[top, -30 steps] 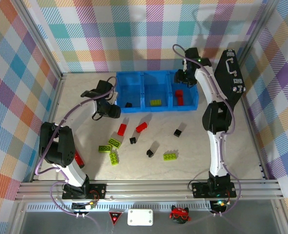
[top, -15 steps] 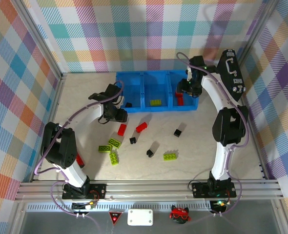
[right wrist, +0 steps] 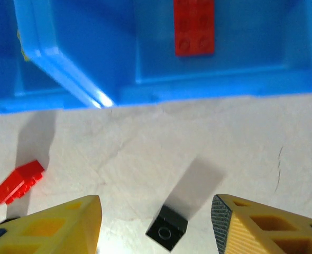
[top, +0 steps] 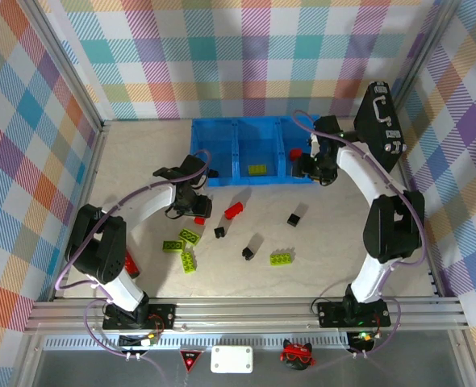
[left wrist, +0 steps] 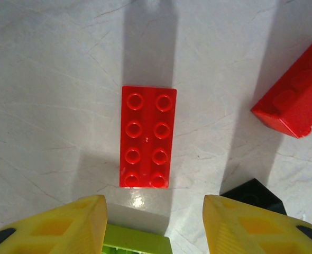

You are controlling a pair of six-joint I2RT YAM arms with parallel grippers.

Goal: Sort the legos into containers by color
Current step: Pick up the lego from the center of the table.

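Left claw (left wrist: 153, 211) gapes empty; red studded plastic brick (left wrist: 147, 137) at twelve o'clock, likely light, rigid: pinch its long sides.

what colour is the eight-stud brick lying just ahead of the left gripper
Red; the brick shows best in the left wrist view, studs up.

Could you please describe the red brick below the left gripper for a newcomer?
Find the blue bins at the table's far side. Before the leftmost, below the left gripper, lies the red brick, flat, eight studs up; its red neighbour lies askew.
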